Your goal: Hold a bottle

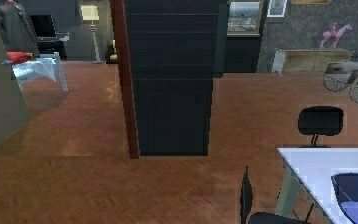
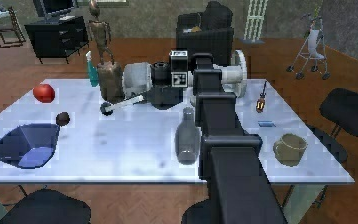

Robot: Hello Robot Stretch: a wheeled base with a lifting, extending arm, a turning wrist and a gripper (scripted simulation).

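Hovering against the far part of the white table [image 2: 127, 150], the claw [image 2: 112, 103] is pointing its thin fingers toward the arm side view's left. Whether those fingers are spread, pressed together or gripping something cannot be told, and neither can whether the claw is holding anything, since small things are sitting on the tabletop right at its tip. A small black ball [image 2: 107, 108] is lying at the fingertips; contact cannot be judged.

Just beyond the claw, a small teal bottle [image 2: 93, 70] is standing upright just left of a wooden figure [image 2: 99, 40]. The dark arm [image 2: 227, 160] is rising from the bottom edge, and a grey bottle [image 2: 187, 135] is standing upright on the table just left of it, well apart from the claw.

Farther left, a dark ball [image 2: 62, 118], a red ball [image 2: 44, 92] and a blue bowl [image 2: 22, 145] are resting on the table. Right of the arm, a beige cup [image 2: 289, 148] is sitting near the table's edge, with a black chair [image 2: 347, 110] beside it.

In the forward view, a dark pillar [image 1: 172, 75] is standing ahead, and the table corner is showing at lower right.
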